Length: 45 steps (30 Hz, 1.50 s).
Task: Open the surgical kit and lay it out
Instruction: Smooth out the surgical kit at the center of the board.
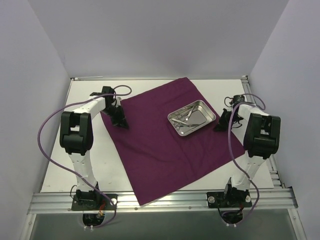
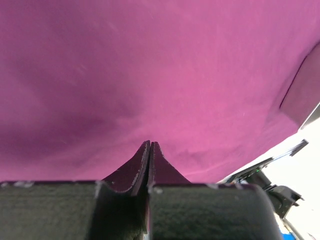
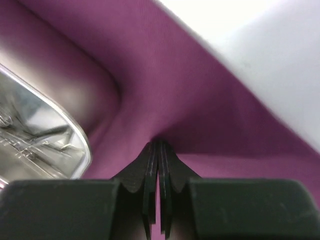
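The maroon cloth wrap lies spread flat on the white table like a diamond. On its right half stands the shiny steel tray with several ring-handled instruments lying inside. My left gripper is down at the cloth's left edge, its jaws shut and pinching the cloth at the tips. My right gripper is at the cloth's right corner beside the tray. Its jaws are shut too, and the cloth puckers into the tips.
Bare white table shows left of the cloth and in a strip to its right. Pale walls close in the back and both sides. An aluminium rail runs along the near edge. Purple cables loop from both arms.
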Each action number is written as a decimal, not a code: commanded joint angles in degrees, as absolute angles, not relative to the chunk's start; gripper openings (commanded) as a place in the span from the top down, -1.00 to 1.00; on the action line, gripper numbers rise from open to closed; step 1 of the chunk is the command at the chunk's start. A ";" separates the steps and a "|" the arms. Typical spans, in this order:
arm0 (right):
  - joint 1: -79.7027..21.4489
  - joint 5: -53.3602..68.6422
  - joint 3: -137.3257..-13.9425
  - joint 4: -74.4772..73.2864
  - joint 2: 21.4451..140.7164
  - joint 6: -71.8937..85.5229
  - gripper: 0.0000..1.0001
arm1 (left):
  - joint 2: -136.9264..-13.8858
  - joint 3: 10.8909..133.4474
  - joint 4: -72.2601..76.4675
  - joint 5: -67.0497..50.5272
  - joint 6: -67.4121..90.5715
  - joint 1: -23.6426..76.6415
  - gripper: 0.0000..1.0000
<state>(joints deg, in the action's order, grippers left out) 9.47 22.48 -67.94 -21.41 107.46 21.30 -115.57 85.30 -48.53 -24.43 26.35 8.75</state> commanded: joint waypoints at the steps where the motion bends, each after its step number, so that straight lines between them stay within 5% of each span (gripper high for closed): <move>1: 10.20 19.34 -69.87 -21.54 111.17 19.78 1.00 | -118.02 90.08 -46.76 -25.13 26.10 6.43 0.95; 18: 10.46 15.20 -92.09 -27.94 126.21 17.23 1.00 | -122.52 100.10 -50.45 -22.58 25.23 4.31 0.95; 27: -2.00 26.07 -91.05 -26.55 107.16 17.76 0.93 | -128.32 104.67 -50.01 -23.73 23.82 2.73 0.95; 31: -12.01 36.43 -92.98 -24.79 107.84 15.74 0.83 | -131.65 107.22 -50.88 -22.59 23.82 2.20 0.95; 37: -14.51 24.18 -91.43 -25.33 105.57 22.04 0.92 | -134.30 110.65 -52.73 -21.98 22.77 1.85 0.95; 45: -20.01 48.75 -90.34 -17.22 113.53 18.46 0.94 | -135.88 109.07 -52.74 -19.42 23.90 0.88 0.95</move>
<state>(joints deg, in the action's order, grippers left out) -14.52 36.07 -87.24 -19.94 109.19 20.38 -134.06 108.47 -52.12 -22.72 24.40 2.04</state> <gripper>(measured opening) 0.042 0.031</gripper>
